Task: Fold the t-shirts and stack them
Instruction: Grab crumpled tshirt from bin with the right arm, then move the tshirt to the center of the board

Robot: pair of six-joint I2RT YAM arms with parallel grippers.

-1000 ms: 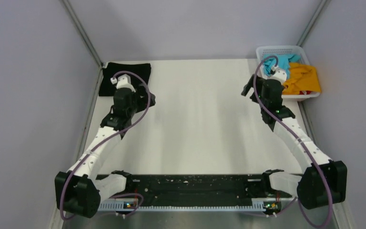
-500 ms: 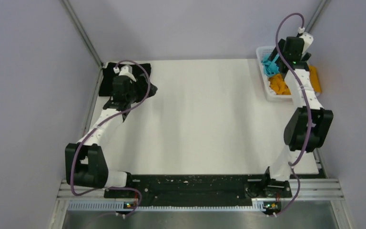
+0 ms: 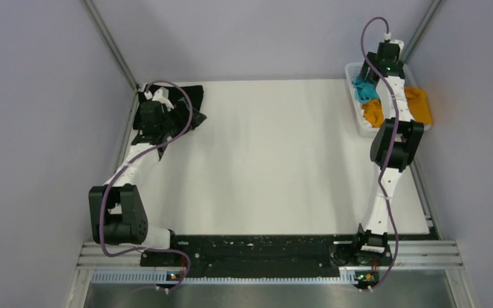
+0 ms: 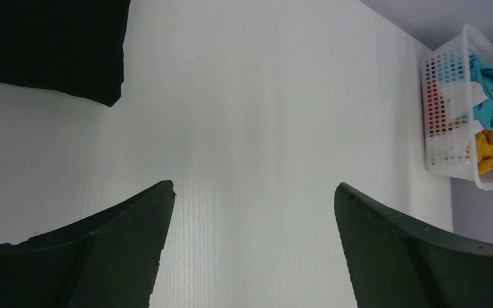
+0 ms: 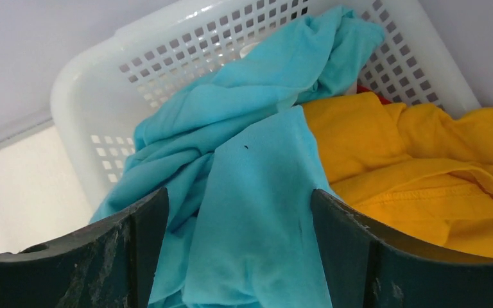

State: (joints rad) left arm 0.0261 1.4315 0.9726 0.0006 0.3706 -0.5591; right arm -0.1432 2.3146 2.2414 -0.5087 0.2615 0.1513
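A folded black t-shirt (image 3: pixel 191 91) lies at the table's far left corner; it also shows as the black t-shirt (image 4: pixel 45 45) in the left wrist view. My left gripper (image 3: pixel 189 120) (image 4: pixel 253 186) hovers just to its right over bare table, open and empty. A turquoise t-shirt (image 3: pixel 362 90) (image 5: pixel 257 160) and an orange-yellow t-shirt (image 3: pixel 373 113) (image 5: pixel 423 167) lie crumpled in the basket. My right gripper (image 3: pixel 371 76) (image 5: pixel 239 192) reaches down into it, open, with a fold of turquoise cloth between its fingers (image 5: pixel 135 250).
The white lattice basket (image 3: pixel 358 123) (image 5: pixel 186 51) (image 4: pixel 452 167) stands at the table's far right corner, close to the grey side wall. The white table (image 3: pixel 276 160) stretches between the two arms.
My right arm has swung from over the table up into the basket, and its jaws have narrowed slightly around turquoise cloth. The left arm has drawn back toward the black t-shirt, still open.
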